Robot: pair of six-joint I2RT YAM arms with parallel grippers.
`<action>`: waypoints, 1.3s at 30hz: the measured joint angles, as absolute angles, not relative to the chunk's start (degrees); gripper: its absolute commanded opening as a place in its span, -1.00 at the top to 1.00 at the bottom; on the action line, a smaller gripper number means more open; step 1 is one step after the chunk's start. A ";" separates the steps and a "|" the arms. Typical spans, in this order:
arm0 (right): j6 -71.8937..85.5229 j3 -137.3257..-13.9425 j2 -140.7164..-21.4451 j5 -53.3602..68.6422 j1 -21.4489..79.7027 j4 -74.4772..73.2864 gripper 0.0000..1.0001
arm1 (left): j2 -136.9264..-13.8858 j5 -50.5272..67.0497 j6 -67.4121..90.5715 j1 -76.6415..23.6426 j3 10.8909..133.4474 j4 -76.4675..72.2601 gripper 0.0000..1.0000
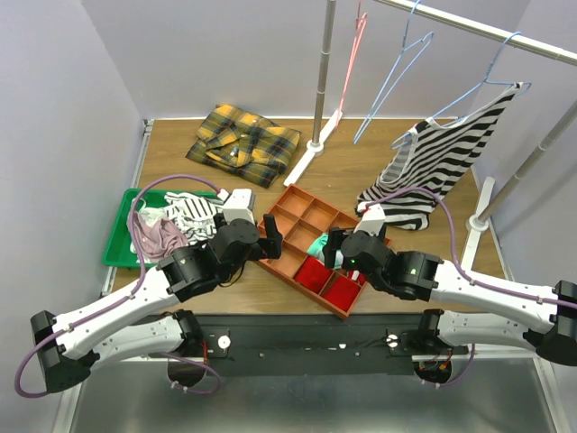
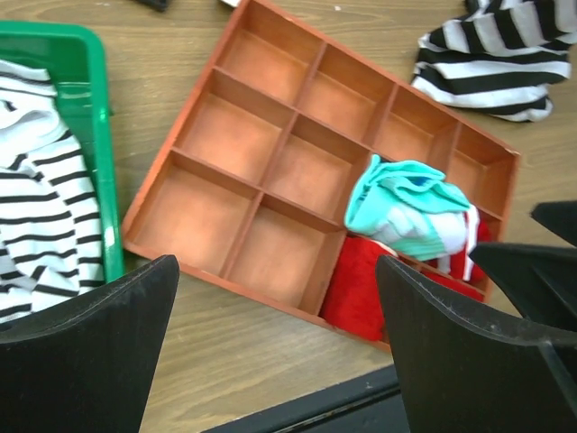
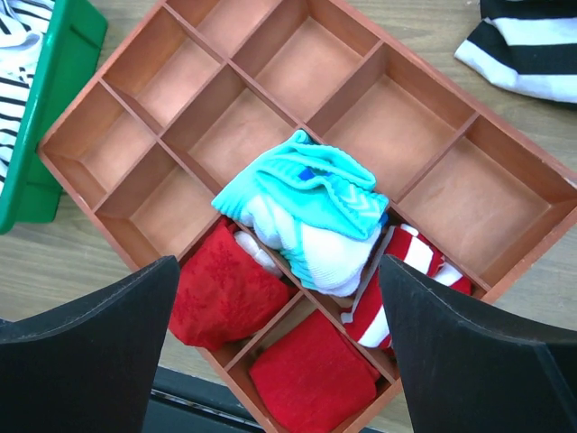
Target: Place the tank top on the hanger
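Both the left gripper and right gripper are held wide open and empty over the tray. The tank top is hung, seemingly, on the hanger, hem on the table. Soft and light, it is best pinched at a strap.

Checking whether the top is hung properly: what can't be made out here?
Top view: the tank top covers the hanger's lower part, hiding how the straps sit.
Left wrist view: only a corner of it shows, cut off by the top edge; no hanger.
Right wrist view: the same, top-right corner.
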State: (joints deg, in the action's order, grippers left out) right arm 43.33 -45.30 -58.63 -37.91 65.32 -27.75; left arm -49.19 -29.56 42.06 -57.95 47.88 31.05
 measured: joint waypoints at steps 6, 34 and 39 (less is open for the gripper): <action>43.22 -44.88 -58.74 -37.91 65.32 -27.46 -1.00 | -49.74 -32.99 44.84 -57.89 47.90 32.97 -0.98; 41.28 -43.35 -66.37 -35.57 65.32 -22.13 -1.00 | -74.76 -22.28 54.22 -18.39 61.21 21.96 -0.62; 40.60 -45.10 -68.97 -36.23 65.30 -22.04 -1.00 | -91.35 -25.47 48.71 -14.85 81.89 23.11 -0.60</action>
